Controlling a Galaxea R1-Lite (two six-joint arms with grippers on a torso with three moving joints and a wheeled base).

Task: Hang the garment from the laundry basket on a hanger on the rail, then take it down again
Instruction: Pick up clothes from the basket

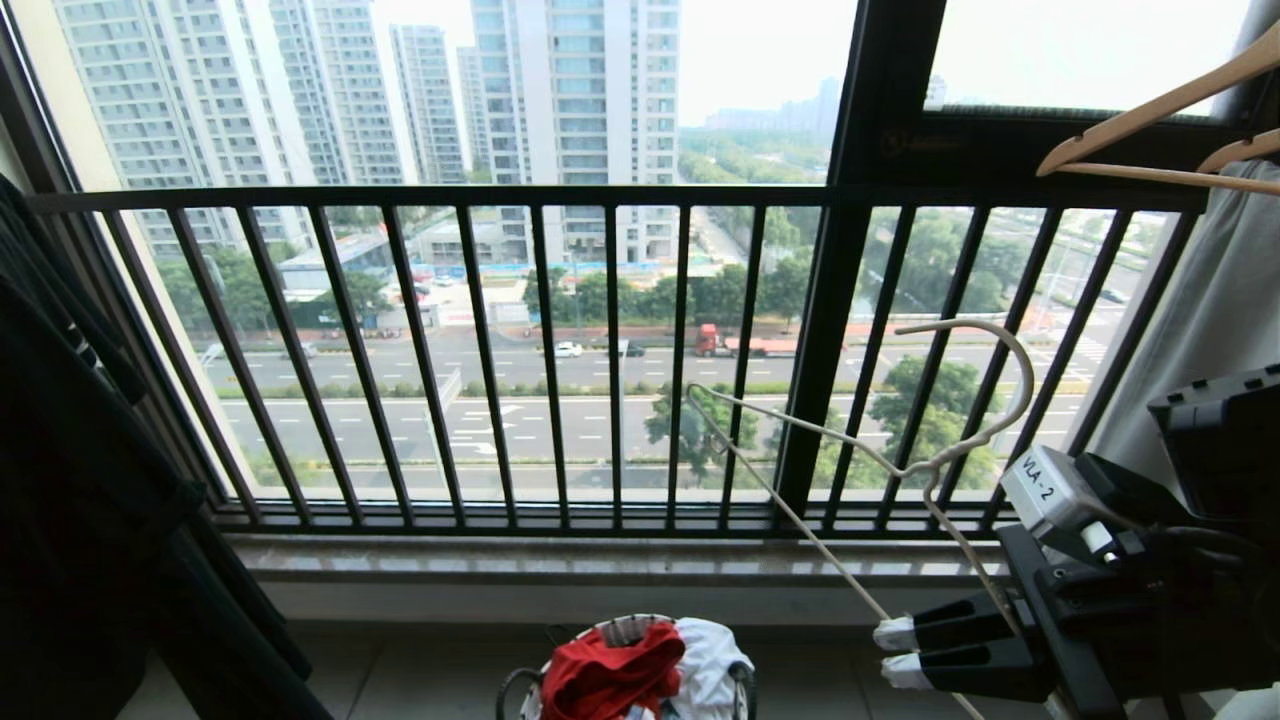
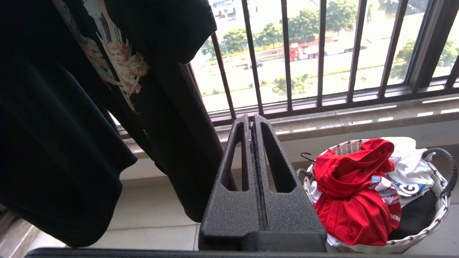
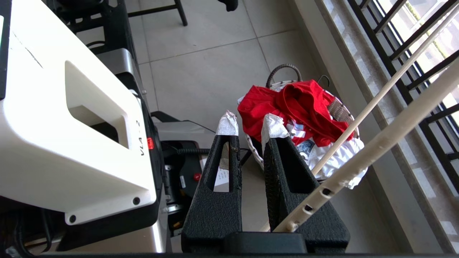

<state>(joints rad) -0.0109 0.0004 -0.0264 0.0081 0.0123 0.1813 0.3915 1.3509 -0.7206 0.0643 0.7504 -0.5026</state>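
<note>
The red garment (image 1: 610,670) (image 2: 351,200) (image 3: 287,104) lies crumpled on top of the round woven laundry basket (image 1: 622,621) (image 2: 443,208) on the floor below the window. My right gripper (image 1: 893,652) (image 3: 250,123) hovers to the basket's right, level with its taped tips pointing at it. It is shut on the off-white wire hanger (image 1: 915,468) (image 3: 376,148), which passes through near the jaws' base, hook up in front of the window. My left gripper (image 2: 252,116) is shut and empty, left of the basket. The rail is out of view.
A black printed T-shirt (image 2: 107,107) (image 1: 60,450) hangs at the left. A white garment (image 2: 408,168) lies under the red one. The dark window railing (image 1: 600,195) and stone sill (image 1: 600,560) stand behind. Wooden hangers (image 1: 1150,110) hang at the upper right. My base (image 3: 71,125) is close by.
</note>
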